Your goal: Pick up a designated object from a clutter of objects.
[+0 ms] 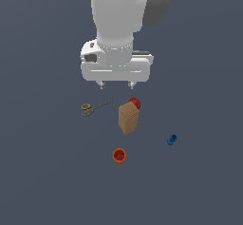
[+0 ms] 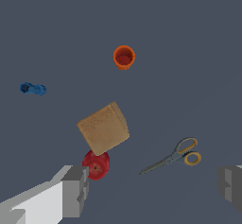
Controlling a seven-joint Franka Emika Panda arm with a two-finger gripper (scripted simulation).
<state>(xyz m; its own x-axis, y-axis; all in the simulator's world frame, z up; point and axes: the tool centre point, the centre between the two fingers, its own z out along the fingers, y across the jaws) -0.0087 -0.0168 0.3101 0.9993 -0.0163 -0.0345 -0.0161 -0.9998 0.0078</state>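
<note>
The tall tan-brown box (image 1: 128,117) stands upright on the dark floor, mid-scene; the wrist view shows its top face (image 2: 103,128). A small red apple (image 1: 135,103) rests against its far side and also shows in the wrist view (image 2: 96,165). My gripper (image 1: 116,84) hangs open and empty above the floor, behind the box and apart from it. In the wrist view the gripper (image 2: 153,190) has its jaws spread wide, one finger (image 2: 75,190) beside the apple.
Scissors with yellow-orange handles (image 1: 92,107) lie at the exterior view's left of the box, also in the wrist view (image 2: 176,157). An orange cup (image 1: 119,155) (image 2: 124,57) stands in front. A small blue piece (image 1: 172,139) (image 2: 32,89) lies at the right.
</note>
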